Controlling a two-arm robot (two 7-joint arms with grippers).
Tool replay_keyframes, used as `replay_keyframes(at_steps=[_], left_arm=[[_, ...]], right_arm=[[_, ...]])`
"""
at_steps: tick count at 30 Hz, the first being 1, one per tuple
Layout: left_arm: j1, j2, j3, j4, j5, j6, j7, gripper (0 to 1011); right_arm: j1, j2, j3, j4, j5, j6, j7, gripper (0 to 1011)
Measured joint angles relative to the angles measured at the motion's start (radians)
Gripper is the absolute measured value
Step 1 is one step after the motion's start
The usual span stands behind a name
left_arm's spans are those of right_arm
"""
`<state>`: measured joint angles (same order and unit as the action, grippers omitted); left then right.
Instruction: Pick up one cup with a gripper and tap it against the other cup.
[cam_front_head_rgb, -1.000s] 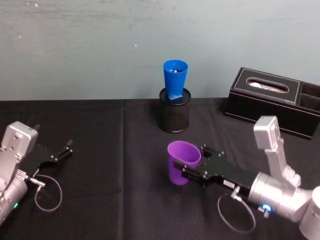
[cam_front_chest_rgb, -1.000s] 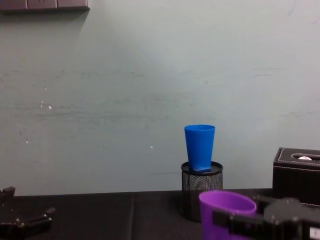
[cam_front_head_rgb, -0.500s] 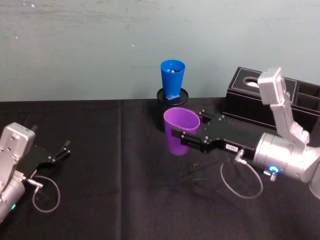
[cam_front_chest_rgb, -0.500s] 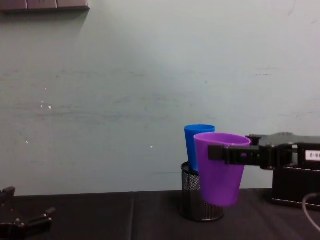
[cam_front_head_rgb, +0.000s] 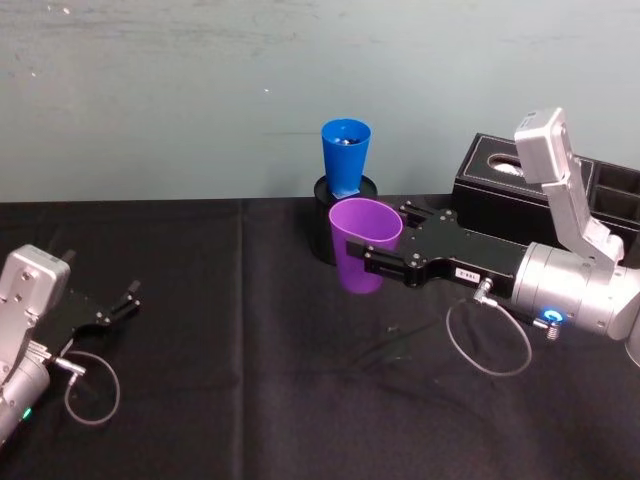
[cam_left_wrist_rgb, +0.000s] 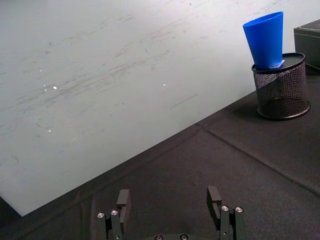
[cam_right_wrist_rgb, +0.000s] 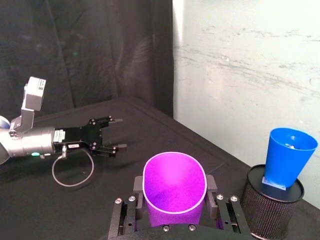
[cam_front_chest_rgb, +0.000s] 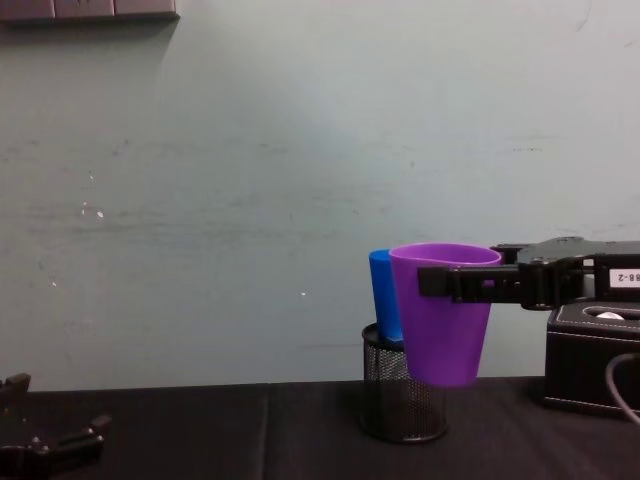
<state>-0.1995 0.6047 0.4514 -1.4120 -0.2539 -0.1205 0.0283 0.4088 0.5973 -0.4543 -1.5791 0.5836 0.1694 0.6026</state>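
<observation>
The right gripper (cam_front_head_rgb: 390, 243) pinches the purple tapered plastic tumbler (cam_front_chest_rgb: 443, 315) by its wall between slim black fingers and holds it upright, clear of the black tablecloth (cam_front_head_rgb: 250, 390). The bright blue plastic tumbler (cam_front_head_rgb: 345, 155) stands upright on the black mesh pen holder (cam_left_wrist_rgb: 280, 90), just beyond, toward the pale wall (cam_front_head_rgb: 150, 100). Whether the two touch cannot be told. The right arm is far nearer; the left gripper (cam_left_wrist_rgb: 167, 200) rests spread, well apart.

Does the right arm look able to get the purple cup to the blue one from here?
Probably yes: the right tool holds the purple cup lifted, just in front of the blue cup, nothing between them.
</observation>
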Motion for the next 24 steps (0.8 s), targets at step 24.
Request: replay_keyframes(at_steps=[24], left_arm=[[0.0,0.0,0.0,0.0,0.0,0.0,0.0,1000]], right_arm=[[0.002,0.002,-0.002,0.0,0.008,0.003,-0.004,707]])
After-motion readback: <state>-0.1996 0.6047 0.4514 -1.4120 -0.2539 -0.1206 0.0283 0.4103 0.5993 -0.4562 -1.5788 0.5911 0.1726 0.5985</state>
